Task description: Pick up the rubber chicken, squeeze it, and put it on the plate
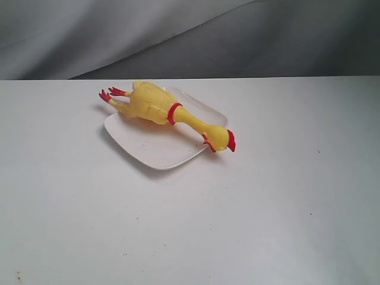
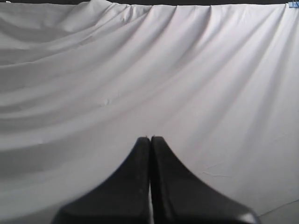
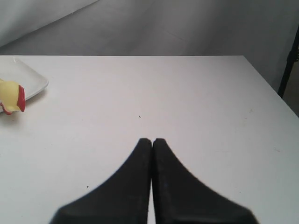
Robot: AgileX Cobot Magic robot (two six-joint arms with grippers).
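Observation:
The rubber chicken lies diagonally across the white plate in the exterior view. Its red feet stick out past the plate's far left corner and its red-combed head hangs over the right edge. Neither arm shows in that view. My left gripper is shut with nothing in it, facing only white draped cloth. My right gripper is shut and empty above the table, well away from the chicken's head and the plate's corner.
A white table carries the plate. Grey cloth hangs behind it. In the right wrist view the table's far edge and right edge show, with a dark stand leg beyond the right edge.

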